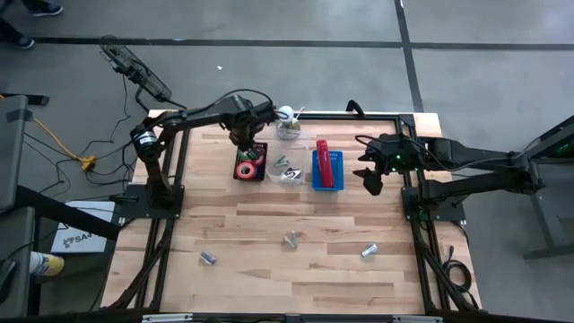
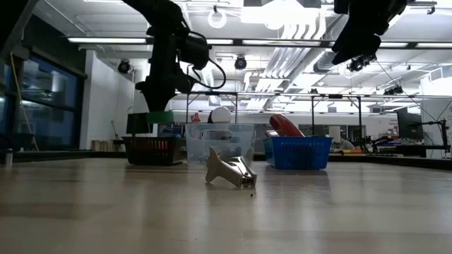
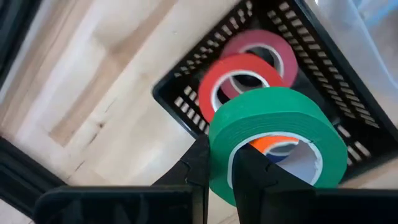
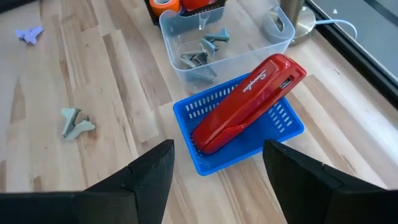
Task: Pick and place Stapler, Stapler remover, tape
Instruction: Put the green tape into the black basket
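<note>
My left gripper (image 3: 222, 165) hovers above the black basket (image 1: 256, 173) at the table's far side, shut on a green tape roll (image 3: 280, 134). Red (image 3: 239, 84) and pink (image 3: 267, 46) rolls lie in that basket, and an orange one shows through the green ring. The red stapler (image 4: 249, 102) lies tilted in the blue basket (image 4: 249, 152), one end propped on the rim. My right gripper (image 4: 217, 171) is open and hangs above the table just right of the blue basket (image 1: 327, 186). Grey staple removers (image 1: 291, 239) (image 1: 369, 250) (image 1: 208, 257) lie loose on the near half of the table. My left gripper pinches the green roll's wall (image 3: 219, 155), with one finger (image 3: 249, 180) inside the ring and the other outside it. The fingers point down from above. The roll hangs lifted clear above the black basket (image 2: 152, 148), its opening tilted sideways.
A clear tub (image 4: 217, 46) holding several staple removers stands between the two baskets. A white object and a metal cup (image 1: 287, 121) stand at the far edge behind it. One remover (image 2: 229, 169) lies mid-table. Bare wood stretches across the near half.
</note>
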You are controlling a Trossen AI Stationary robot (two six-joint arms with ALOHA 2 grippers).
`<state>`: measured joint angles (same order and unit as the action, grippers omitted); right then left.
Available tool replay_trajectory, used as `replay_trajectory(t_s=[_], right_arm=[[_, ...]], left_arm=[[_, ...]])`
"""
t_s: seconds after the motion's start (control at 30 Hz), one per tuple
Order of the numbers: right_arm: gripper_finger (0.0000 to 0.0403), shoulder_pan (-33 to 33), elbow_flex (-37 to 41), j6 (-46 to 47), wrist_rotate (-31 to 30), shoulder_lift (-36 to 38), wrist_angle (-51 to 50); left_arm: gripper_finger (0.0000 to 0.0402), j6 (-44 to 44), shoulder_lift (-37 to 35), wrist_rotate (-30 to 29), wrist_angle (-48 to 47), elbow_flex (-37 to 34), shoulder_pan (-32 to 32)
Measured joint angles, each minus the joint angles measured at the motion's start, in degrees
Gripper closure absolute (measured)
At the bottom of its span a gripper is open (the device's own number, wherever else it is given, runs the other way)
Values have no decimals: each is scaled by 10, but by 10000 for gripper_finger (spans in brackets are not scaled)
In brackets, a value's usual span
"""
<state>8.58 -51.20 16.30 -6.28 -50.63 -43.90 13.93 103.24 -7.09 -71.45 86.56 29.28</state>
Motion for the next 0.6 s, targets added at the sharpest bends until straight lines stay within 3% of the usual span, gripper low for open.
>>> replay_trajectory(t_s=[0.6], right_arm=[[165,0,0,47,-25,0,14]], left_arm=[[368,39,19,8,21,-1,16]])
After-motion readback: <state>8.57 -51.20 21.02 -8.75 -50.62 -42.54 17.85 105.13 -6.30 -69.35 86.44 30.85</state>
